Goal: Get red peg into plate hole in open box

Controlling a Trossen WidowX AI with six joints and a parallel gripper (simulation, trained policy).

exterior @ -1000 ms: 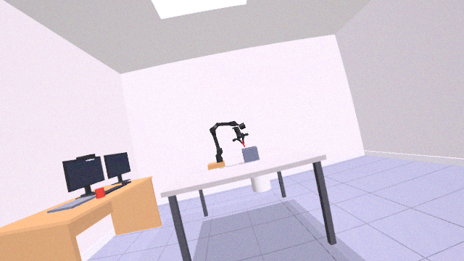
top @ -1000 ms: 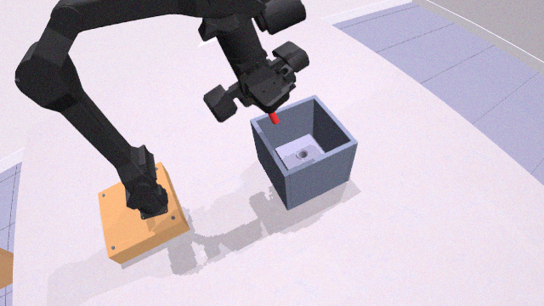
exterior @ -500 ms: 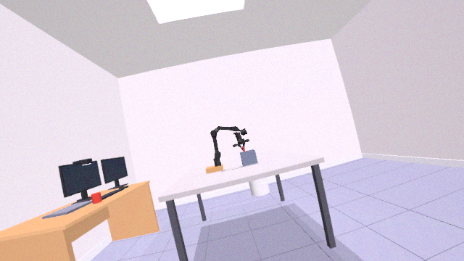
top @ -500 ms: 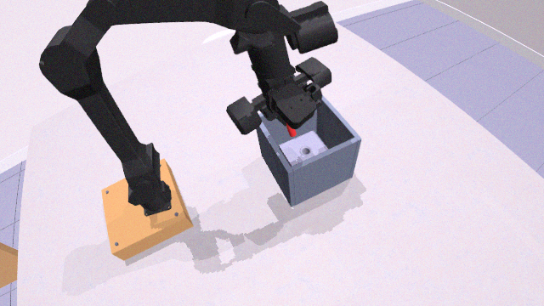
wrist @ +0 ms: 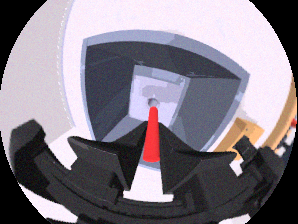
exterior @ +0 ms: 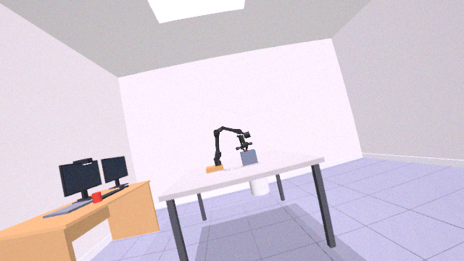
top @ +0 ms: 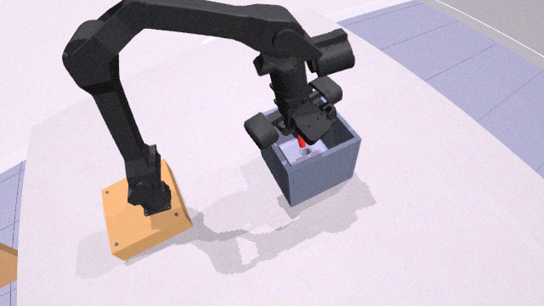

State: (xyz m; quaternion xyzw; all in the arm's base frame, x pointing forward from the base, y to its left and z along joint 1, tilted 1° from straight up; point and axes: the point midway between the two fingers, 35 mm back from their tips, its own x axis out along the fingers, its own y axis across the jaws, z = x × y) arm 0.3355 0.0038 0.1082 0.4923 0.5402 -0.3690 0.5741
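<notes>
Red peg: sits pinched in the gripper, fingers drawn in on both sides of it. Sticks out past the fingertips with its free end down, looks a bit tilted in the top view. Pokes below the rim of the open blue-grey box, well inside the walls. Comes down toward the pale plate at the bottom, with the lower end right near the round hole. Isn't in the hole though, can still see the opening past the tip. Can't tell exactly how high over the plate.

Farther out, can spot the orange base block under the black arm, apart from the box on the same pale surface. Way off to one side in the exterior view, can make out a wooden desk with two monitors and a red mug-like thing.

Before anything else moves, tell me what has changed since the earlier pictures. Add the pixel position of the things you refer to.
The gripper (top: 303, 135) (wrist: 152, 124) has carried the red peg (top: 302, 141) (wrist: 152, 137) from beside the rim of the open box (top: 323, 172) (exterior: 249, 157) (wrist: 210, 100) to over its inside, nearer the hole (top: 305, 150) (wrist: 153, 102). Nothing was newly gripped or let go. The box and the orange base plate (top: 123, 221) (exterior: 214, 169) stayed put.
</notes>
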